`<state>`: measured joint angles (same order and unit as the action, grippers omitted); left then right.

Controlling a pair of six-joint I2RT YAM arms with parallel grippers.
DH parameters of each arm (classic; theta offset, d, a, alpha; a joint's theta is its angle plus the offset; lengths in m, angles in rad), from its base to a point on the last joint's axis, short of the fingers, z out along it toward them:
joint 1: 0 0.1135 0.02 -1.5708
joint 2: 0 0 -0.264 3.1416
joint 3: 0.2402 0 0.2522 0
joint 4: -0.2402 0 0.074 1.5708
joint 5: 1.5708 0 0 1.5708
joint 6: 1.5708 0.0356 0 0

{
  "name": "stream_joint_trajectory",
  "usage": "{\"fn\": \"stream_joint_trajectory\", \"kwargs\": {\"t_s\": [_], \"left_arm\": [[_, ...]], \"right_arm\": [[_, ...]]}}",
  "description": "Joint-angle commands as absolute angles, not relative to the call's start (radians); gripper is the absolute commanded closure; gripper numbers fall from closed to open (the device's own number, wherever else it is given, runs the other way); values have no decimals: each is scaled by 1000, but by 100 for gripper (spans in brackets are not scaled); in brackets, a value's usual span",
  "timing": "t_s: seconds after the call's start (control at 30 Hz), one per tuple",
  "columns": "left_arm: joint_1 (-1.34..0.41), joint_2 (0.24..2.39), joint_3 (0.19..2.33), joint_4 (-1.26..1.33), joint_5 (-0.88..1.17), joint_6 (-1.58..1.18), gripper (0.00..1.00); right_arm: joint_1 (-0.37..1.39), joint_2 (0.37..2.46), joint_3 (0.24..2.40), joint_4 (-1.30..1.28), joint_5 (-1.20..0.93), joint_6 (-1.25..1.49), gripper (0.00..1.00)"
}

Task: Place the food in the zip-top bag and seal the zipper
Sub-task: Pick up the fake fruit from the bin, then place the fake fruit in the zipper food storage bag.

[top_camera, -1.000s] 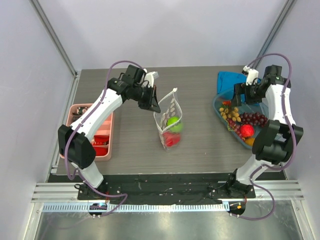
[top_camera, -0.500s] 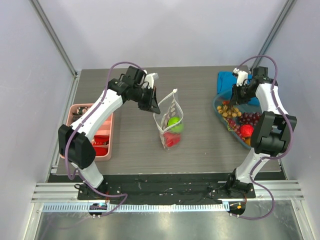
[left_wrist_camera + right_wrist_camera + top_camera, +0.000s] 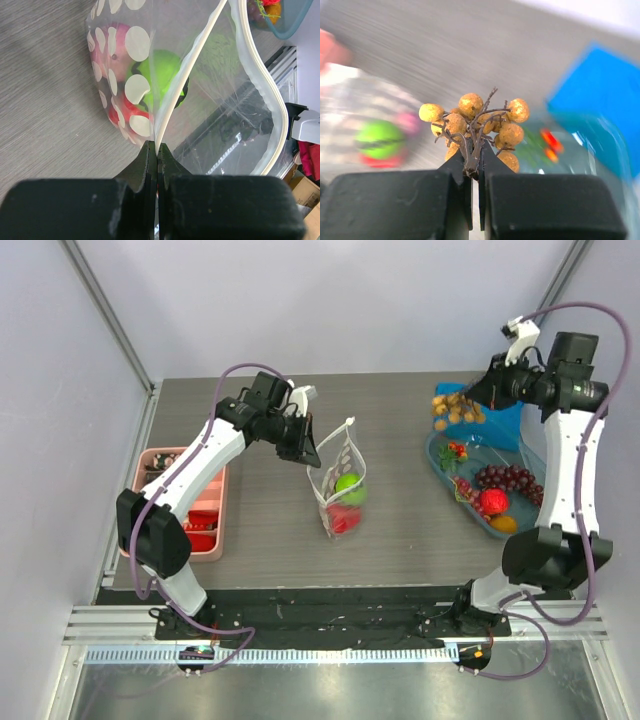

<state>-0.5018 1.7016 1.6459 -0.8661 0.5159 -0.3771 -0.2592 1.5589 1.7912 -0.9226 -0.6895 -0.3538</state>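
The clear dotted zip-top bag [image 3: 338,485] stands mid-table with its mouth open. A green fruit [image 3: 347,482] and a red piece [image 3: 345,518] lie inside it. My left gripper [image 3: 308,448] is shut on the bag's upper left rim. In the left wrist view that gripper [image 3: 156,147] pinches the whitish zipper [image 3: 186,75], with the green fruit [image 3: 162,70] behind the film. My right gripper [image 3: 477,398] hangs above the table's back right, shut on the brown stem of a yellow-brown berry bunch [image 3: 455,407]. The right wrist view shows the bunch [image 3: 475,122] above those jaws [image 3: 475,159].
A blue-tinted clear tub [image 3: 437,458] at the right holds dark purple grapes [image 3: 508,478], a red fruit [image 3: 493,501] and an orange piece [image 3: 505,524]. A blue sheet [image 3: 500,425] lies behind it. A pink compartment tray [image 3: 218,525] sits at the left edge.
My right gripper shut on the yellow-brown bunch in the tub and lifted it up and toward the back. The left arm and bag have not moved.
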Motion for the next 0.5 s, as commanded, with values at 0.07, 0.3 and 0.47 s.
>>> {"fn": "stream_joint_trajectory", "kwargs": {"t_s": [0.07, 0.3, 0.47], "left_arm": [[-499, 1663, 1652, -831, 532, -359, 100], [-499, 1667, 1651, -821, 548, -364, 100], [-499, 1672, 1658, -821, 558, -368, 100]], "right_arm": [[-106, 1421, 1816, -729, -1078, -82, 99], [210, 1338, 1597, -307, -1101, 107, 99], [350, 1373, 1559, -297, -1091, 42, 99]]}}
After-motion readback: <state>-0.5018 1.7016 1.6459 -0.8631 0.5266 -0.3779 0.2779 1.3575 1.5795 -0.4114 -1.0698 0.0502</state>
